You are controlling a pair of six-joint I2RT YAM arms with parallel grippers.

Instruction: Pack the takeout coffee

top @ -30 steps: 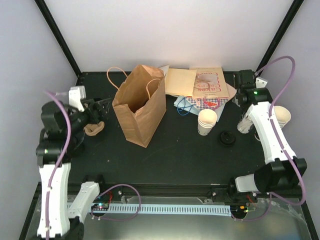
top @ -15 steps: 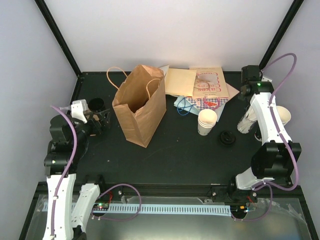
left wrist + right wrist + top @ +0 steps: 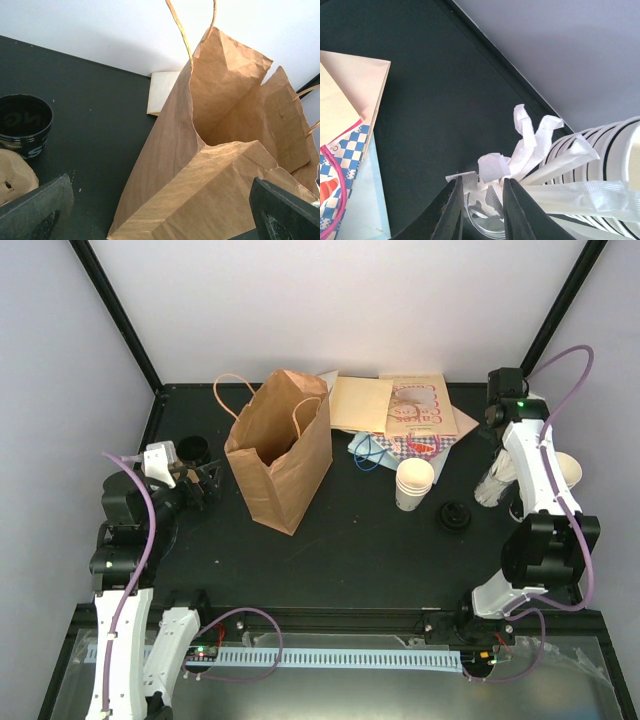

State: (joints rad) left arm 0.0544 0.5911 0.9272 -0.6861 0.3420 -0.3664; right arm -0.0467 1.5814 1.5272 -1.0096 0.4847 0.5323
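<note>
Nearest us, right of the paper bag (image 3: 282, 455), a loose black lid (image 3: 455, 516) lies flat. Just beyond the lid, also right of the bag, the takeout coffee (image 3: 414, 483) stands upright, uncovered and outside the bag. Left of the bag, the left gripper (image 3: 207, 483) hangs with jaws spread wide, holding nothing. Farther right, the right gripper (image 3: 482, 210) hovers over a glass of wrapped straws (image 3: 530, 150), fingers narrow. We cannot tell whether they pinch one. We judge the packing barely begun: lidding the cup and loading it into the bag are both left to do.
</note>
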